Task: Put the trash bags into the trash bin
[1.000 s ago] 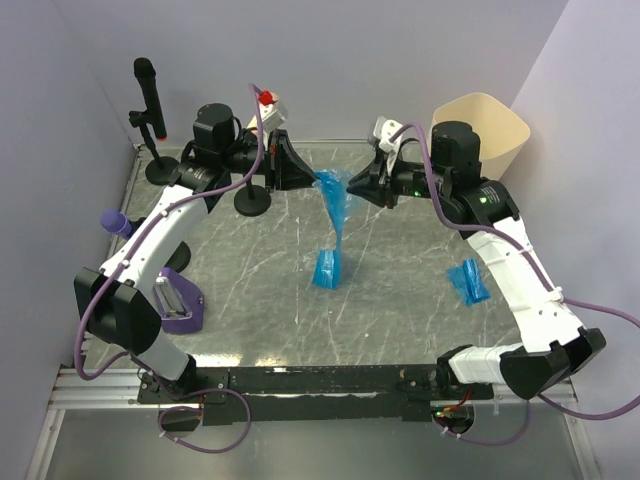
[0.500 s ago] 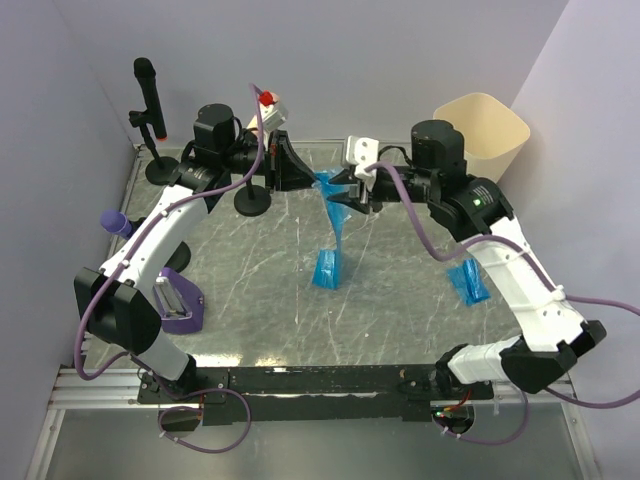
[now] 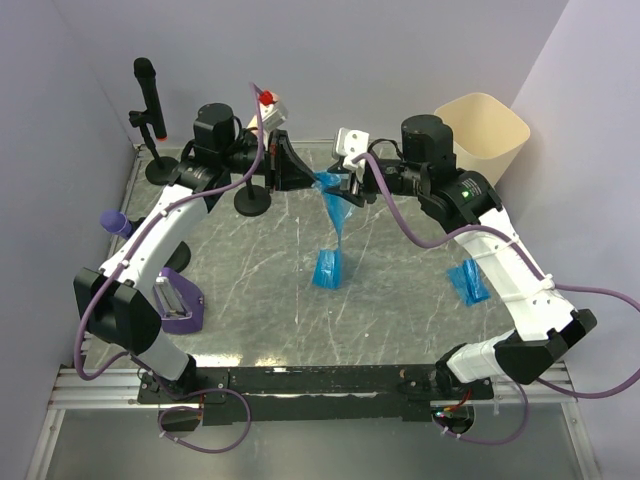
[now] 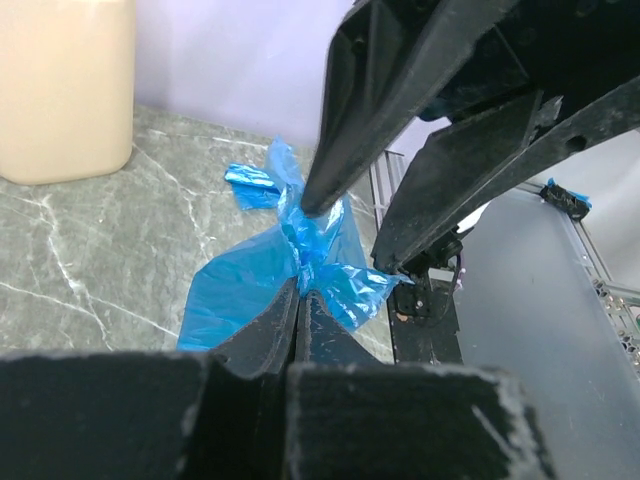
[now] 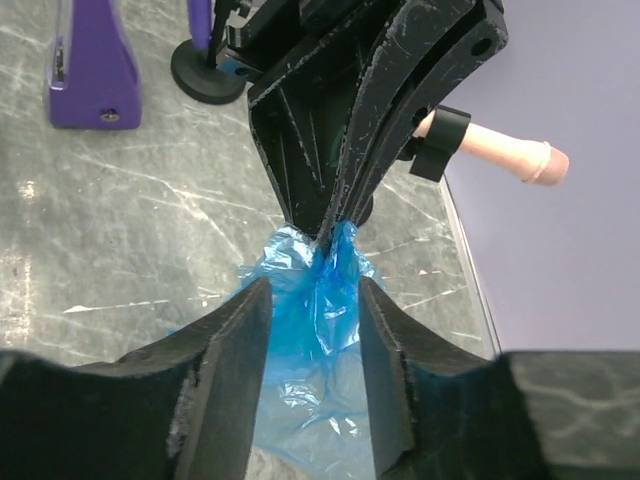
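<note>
**A:** Where is open room to be seen?

**B:** The near part of the grey marbled table (image 3: pixel 250 290) is bare. The back and sides are closed in by lavender walls (image 3: pixel 400 60). The left edge is taken up by a black microphone on a stand (image 3: pixel 146 85) at the back and a purple block (image 3: pixel 180 312) nearer the bases.

**A:** And the cream-beige plastic trash bin (image 3: pixel 495 135)?

**B:** It is set upright in the far right corner, close to the walls and behind the right arm.

**A:** How are the arms posed?

**B:** Both are reached towards the back centre, raised above the table, with their grippers brought tip to tip.

**A:** What is held?

**B:** A thin blue plastic trash bag (image 3: pixel 335 215) is pinched at its top by the clenched left gripper (image 3: pixel 318 180). The bag is stretched down to its bunched lower end on the table.

**A:** The right gripper (image 3: pixel 350 188)?

**B:** Its jaws are parted, one on each side of the bag's gathered top, just under the left fingertips. No squeeze can be made out.

**A:** Anything else of the task?

**B:** A second blue plastic bag (image 3: pixel 468 282) is left flat on the table beside the right forearm, well apart from the bin.
</note>
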Robot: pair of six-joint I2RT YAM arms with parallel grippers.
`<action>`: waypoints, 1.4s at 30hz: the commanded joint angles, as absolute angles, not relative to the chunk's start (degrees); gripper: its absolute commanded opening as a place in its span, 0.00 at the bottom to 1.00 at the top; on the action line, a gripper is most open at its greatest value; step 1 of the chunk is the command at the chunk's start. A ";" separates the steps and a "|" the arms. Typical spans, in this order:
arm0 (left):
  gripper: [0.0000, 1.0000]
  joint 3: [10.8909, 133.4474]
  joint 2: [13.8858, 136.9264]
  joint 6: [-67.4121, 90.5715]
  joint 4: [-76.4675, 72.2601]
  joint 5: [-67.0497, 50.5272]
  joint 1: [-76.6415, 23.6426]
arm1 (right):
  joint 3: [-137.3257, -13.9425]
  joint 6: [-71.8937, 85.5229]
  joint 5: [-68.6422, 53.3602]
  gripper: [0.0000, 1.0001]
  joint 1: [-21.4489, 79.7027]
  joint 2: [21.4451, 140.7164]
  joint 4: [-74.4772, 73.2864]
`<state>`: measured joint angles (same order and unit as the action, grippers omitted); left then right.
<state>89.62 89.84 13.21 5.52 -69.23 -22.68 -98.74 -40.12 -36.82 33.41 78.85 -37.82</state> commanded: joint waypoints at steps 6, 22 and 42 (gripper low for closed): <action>0.01 92.37 89.47 13.36 4.31 -71.10 -22.68 | -100.46 -40.96 -34.89 0.52 33.75 77.96 -35.24; 0.01 91.58 88.68 12.75 4.83 -70.14 -22.50 | -98.09 -44.56 -34.80 0.00 33.84 77.43 -38.58; 0.01 94.30 89.21 4.22 15.90 -68.73 -21.09 | -87.98 -44.65 -36.83 0.00 26.37 64.26 -44.56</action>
